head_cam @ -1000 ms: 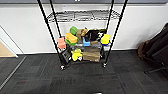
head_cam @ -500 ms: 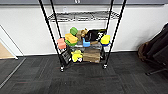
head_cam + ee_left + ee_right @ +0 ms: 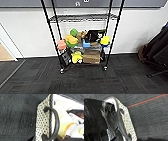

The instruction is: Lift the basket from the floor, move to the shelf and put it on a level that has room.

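Four posts carry the rack [image 3: 82,37] on the carpet [image 3: 82,80] against a white wall [image 3: 140,30]; its grey wire tier [image 3: 82,18] lies above the toys [image 3: 72,38]. Each wrist view has the basket [image 3: 43,120] close, dark loop handle [image 3: 55,124] outward. Finger state cannot be told.

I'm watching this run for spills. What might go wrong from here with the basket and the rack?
The basket holds loose packets above the carpet; a tilt might spill them. The rack stands on small wheels, so a bump could shake it. Its toy tier is crowded; only the wire tier above looks free.
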Available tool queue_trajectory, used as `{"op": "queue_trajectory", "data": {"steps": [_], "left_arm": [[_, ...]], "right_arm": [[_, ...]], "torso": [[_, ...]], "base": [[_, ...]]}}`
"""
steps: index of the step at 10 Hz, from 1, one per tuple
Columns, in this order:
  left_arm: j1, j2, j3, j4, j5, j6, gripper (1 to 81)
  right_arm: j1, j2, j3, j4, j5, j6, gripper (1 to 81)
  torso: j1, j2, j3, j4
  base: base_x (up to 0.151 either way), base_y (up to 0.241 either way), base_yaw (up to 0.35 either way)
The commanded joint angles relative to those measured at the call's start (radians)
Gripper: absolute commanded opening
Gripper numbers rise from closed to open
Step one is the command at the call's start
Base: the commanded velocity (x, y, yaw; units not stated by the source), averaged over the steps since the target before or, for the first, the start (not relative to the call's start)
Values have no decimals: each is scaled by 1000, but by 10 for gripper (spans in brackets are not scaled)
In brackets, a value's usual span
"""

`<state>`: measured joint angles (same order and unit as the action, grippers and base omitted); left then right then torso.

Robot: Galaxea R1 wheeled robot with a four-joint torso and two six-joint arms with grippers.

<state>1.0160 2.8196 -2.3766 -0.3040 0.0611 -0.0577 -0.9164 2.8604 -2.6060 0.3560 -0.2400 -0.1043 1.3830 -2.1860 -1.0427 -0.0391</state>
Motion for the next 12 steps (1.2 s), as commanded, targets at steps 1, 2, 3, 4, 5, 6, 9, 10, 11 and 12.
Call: {"op": "queue_trajectory", "data": {"steps": [1, 2, 3, 4, 5, 6, 9, 10, 11, 12], "left_arm": [[-116, 2, 11, -11, 56, -2, 811], [-116, 9, 16, 0, 56, -2, 811], [-118, 14, 16, 2, 56, -2, 811], [-118, 14, 13, 2, 56, -2, 811], [-119, 14, 13, 2, 54, -2, 811], [-119, 20, 13, 3, 54, -1, 811], [-119, 42, -21, 5, 40, 9, 811], [-134, 52, -42, 6, 34, 10, 811], [-151, 68, -61, 13, 36, 12, 811], [-165, 87, -82, 29, 36, 10, 811]], "right_arm": [[139, 18, -52, 18, -76, 1, 811], [148, 39, -57, 18, -81, 1, 811], [153, 58, -61, 17, -81, 1, 811], [159, 67, -65, 26, -81, 1, 811], [168, 70, -65, 37, -81, 1, 811], [175, 76, -63, 41, -79, 1, 811], [167, 107, -65, 52, -64, 1, 811], [165, 108, -66, 61, -58, 23, 811], [164, 108, -66, 61, -55, 40, 811], [159, 113, -65, 63, -38, 47, 811]], "torso": [[60, -93, 0, 0], [20, -31, 0, 0], [40, -64, 0, 0], [49, -78, 0, 0], [53, -85, -53, 0], [55, -88, -94, 0], [53, -85, -51, 0], [53, -85, -68, 0], [53, -85, -77, 0], [53, -84, -78, 0]], "base": [[0, 0, 0], [0, 0, 0], [0, 0, 0], [0, 0, 0], [0, 0, 0], [0, 0, 0], [0, 0, 0], [0, 0, 0], [0, 0, 0], [0, 0, 0]]}}
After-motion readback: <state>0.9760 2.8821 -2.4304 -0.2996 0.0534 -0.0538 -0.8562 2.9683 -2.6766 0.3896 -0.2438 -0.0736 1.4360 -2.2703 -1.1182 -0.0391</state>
